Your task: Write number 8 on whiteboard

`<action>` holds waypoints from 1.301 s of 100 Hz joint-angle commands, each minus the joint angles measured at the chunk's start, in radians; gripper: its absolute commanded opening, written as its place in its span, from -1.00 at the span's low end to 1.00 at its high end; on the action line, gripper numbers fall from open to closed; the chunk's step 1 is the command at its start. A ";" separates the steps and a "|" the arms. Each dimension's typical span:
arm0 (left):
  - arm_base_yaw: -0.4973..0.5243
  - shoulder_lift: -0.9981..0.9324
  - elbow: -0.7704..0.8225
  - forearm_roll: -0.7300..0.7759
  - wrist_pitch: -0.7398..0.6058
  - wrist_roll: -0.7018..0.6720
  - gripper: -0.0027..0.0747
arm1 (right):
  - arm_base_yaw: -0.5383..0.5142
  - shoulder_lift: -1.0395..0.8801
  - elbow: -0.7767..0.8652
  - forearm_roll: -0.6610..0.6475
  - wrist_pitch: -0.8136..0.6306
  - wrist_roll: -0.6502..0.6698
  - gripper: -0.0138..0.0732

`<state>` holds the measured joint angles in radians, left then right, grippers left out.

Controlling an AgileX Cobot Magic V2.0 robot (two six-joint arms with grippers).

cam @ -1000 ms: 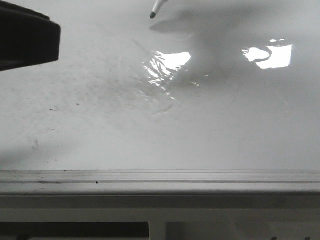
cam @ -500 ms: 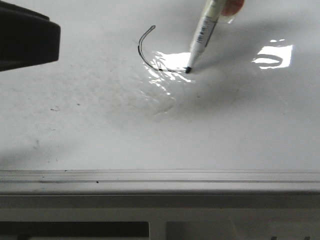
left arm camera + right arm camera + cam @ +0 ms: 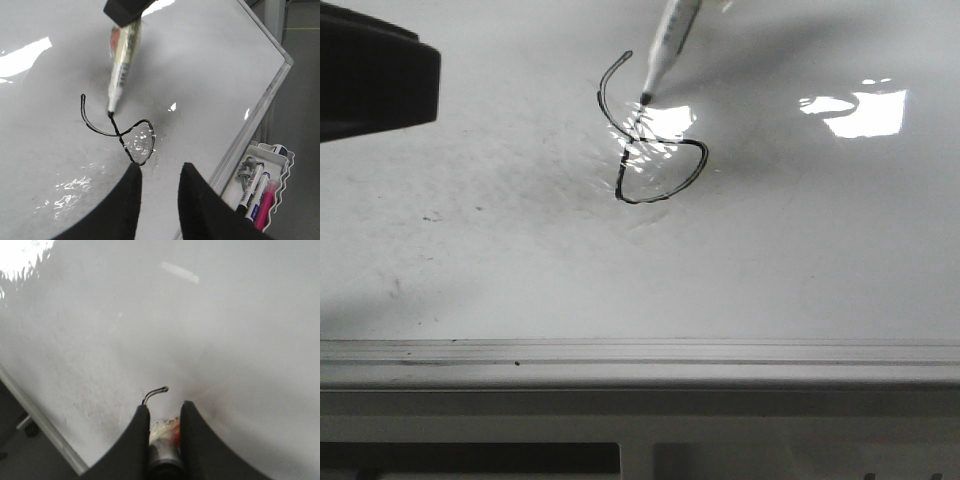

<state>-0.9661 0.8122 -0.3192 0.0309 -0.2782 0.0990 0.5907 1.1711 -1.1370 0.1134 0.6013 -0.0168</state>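
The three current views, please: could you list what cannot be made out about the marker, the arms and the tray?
- Front view: the marker runs off the top edge, so its holder is unseen.
- Right wrist view: the right gripper hides the marker tip; only a stroke of the number 8 shows.
- Left wrist view: labels on the tray's pens are too small to read.

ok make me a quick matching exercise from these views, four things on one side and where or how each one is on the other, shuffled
Things:
1. marker
2. number 8
3. left gripper
4. pens tray

States or places:
A. hangs off the whiteboard's edge, pens inside
B. fingers apart, holding nothing
C. lower loop closed, upper loop not closed
D. tip touching the board, gripped by the right gripper

Pairs: 1-D, 2-C, 3-B, 4-A
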 commanded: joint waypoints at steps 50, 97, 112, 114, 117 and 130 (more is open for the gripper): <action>0.001 0.067 -0.028 -0.012 -0.106 -0.011 -0.18 | 0.104 -0.048 -0.042 -0.036 -0.026 -0.008 -0.80; 0.001 0.186 -0.029 0.014 -0.256 -0.011 -0.11 | 0.263 0.064 -0.037 0.014 0.006 0.028 -0.80; 0.001 0.210 -0.029 0.014 -0.265 -0.011 -0.12 | 0.277 0.064 -0.037 0.044 -0.005 0.035 -0.80; 0.001 0.210 -0.029 0.014 -0.267 -0.011 -0.12 | 0.279 0.066 -0.037 0.044 -0.005 0.035 -0.80; 0.001 0.211 -0.029 0.014 -0.270 -0.011 -0.12 | 0.279 0.068 -0.037 0.044 -0.005 0.035 -0.80; 0.001 0.211 -0.029 0.014 -0.288 -0.011 -0.12 | 0.281 0.085 -0.037 0.061 0.000 0.035 -0.80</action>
<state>-0.9661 1.0301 -0.3192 0.0491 -0.4668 0.0990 0.8701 1.2646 -1.1459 0.1572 0.6632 0.0142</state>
